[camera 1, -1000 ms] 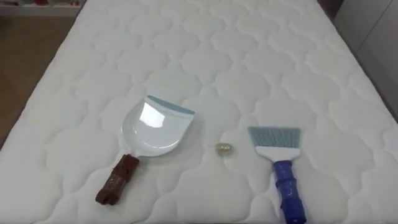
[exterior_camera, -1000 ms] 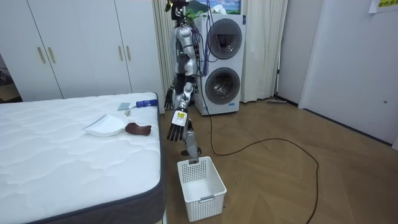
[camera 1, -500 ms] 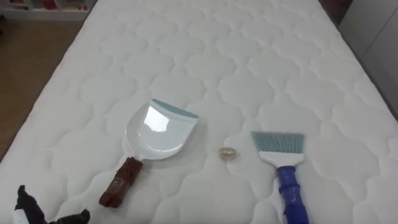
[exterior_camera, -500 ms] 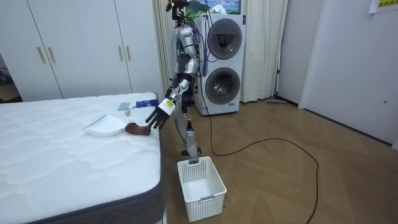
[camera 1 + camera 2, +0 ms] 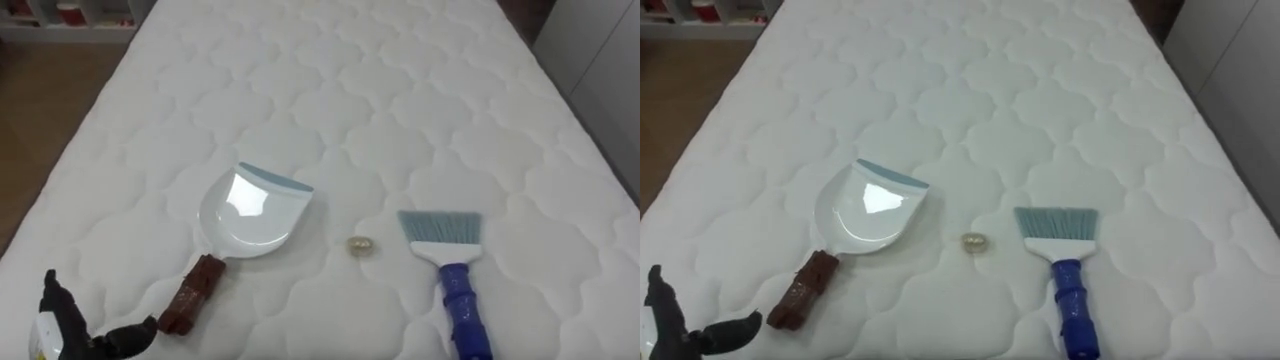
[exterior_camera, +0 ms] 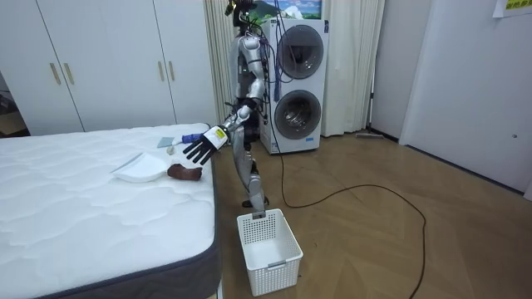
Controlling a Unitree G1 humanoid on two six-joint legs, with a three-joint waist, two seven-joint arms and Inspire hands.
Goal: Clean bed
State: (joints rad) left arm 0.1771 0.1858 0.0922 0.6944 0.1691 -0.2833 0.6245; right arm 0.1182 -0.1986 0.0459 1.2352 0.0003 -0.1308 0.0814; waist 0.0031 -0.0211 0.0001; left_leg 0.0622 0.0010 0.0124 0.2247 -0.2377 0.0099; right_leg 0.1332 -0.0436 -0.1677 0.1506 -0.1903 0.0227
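Note:
On the white quilted mattress (image 5: 400, 90) lies a white dustpan (image 5: 255, 212) with a brown handle (image 5: 192, 296) that points toward me. A small pale scrap (image 5: 361, 244) sits just right of the pan. Further right lies a brush (image 5: 443, 232) with light blue bristles and a blue handle (image 5: 466, 315). My left hand (image 5: 58, 322) comes up at the lower left, open with fingers spread, a short way left of the brown handle and not touching it. In the room view my left hand (image 6: 198, 149) hovers over the bed's edge near the dustpan's handle.
I stand at the bed's edge, with stacked washing machines (image 6: 295, 79) behind me. A white laundry basket (image 6: 268, 247) stands on the wooden floor by my feet. White wardrobes (image 6: 108, 62) line the wall beyond the bed.
My left arm has swung up from my side and out over the bed's edge, so the hand now shows at the lower left. The dustpan, scrap and brush lie as before.

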